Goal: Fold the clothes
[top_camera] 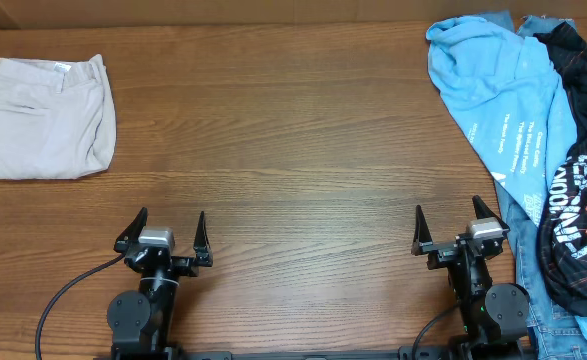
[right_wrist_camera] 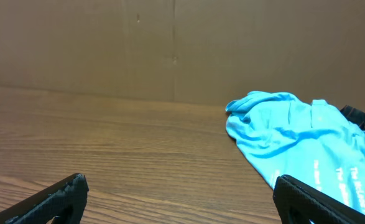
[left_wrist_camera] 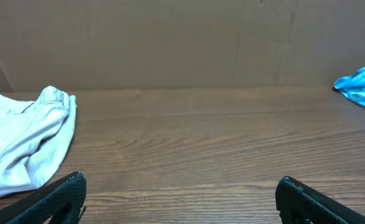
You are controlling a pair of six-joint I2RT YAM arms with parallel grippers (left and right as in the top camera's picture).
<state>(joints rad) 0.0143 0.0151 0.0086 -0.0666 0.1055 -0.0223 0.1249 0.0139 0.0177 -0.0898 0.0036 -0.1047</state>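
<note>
Right gripper [top_camera: 457, 224] wide open, empty, at the near edge of the wooden table [top_camera: 293, 150]; left gripper [top_camera: 168, 227] likewise. Unfolded black sports shirt [top_camera: 573, 190] on blue shirt [top_camera: 498, 90] just right of the right gripper, long axis running away. Folded beige trousers [top_camera: 43, 117] far left.

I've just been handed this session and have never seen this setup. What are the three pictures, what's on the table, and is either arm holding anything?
The top picture looks straight down on a wooden table. The two black machines at its near edge are robot arms, each ending in a two-finger claw: the left gripper and the right gripper. The other two pictures come from cameras on each wrist, with the black fingertips in the bottom corners. Both claws are open and hold nothing. At far left lie folded beige trousers. At right is an unfolded pile: a light blue shirt, a black sports shirt over it, and some denim beneath.
</note>
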